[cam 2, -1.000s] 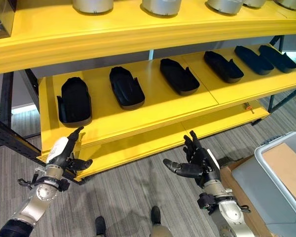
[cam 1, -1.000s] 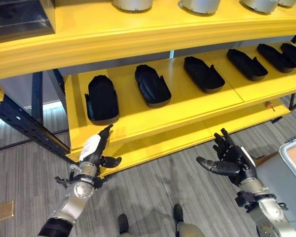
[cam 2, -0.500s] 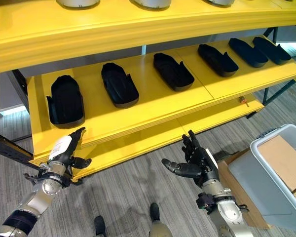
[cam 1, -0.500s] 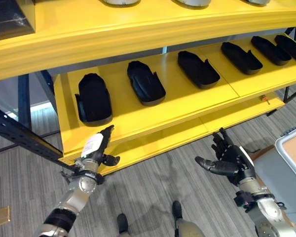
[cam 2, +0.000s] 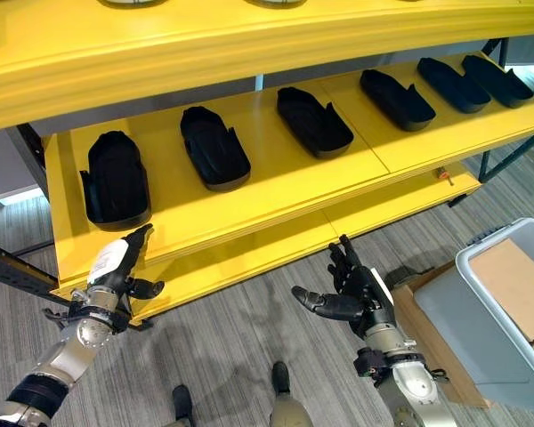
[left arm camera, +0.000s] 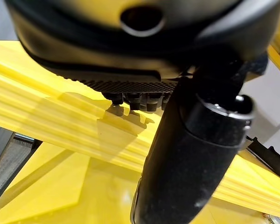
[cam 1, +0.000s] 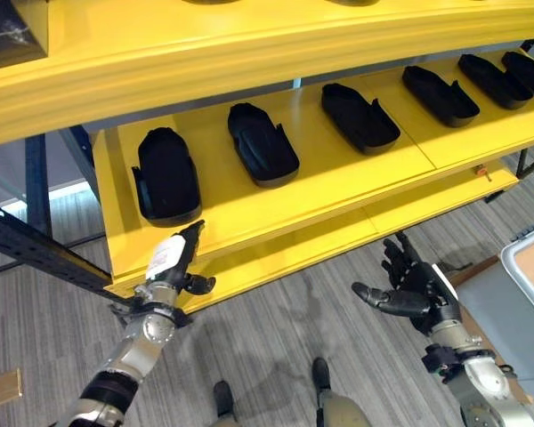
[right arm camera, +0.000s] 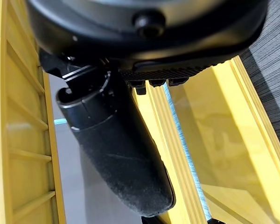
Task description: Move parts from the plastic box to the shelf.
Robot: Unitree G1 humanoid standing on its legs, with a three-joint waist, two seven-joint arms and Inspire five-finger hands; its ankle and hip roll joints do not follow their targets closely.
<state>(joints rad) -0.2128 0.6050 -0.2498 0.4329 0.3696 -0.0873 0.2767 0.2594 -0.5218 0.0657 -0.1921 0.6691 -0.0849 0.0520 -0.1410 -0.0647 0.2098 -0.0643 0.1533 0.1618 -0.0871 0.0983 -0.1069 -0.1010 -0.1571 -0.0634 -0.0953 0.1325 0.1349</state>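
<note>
Yellow shelf [cam 1: 276,209], middle level: black parts [cam 1: 262,144] lie in a row, left to right, apart from each other. Left hand [cam 1: 171,261] sits at the shelf's near edge, just below the leftmost part, fingers straight, holding nothing. Right hand [cam 1: 411,289] hangs over the grey floor [cam 1: 276,338], fingers spread, empty. Grey plastic box [cam 2: 503,311] at near right, cardboard inside.

Bright overhead light; glare on yellow shelf [cam 1: 338,191]; edges curve
</note>
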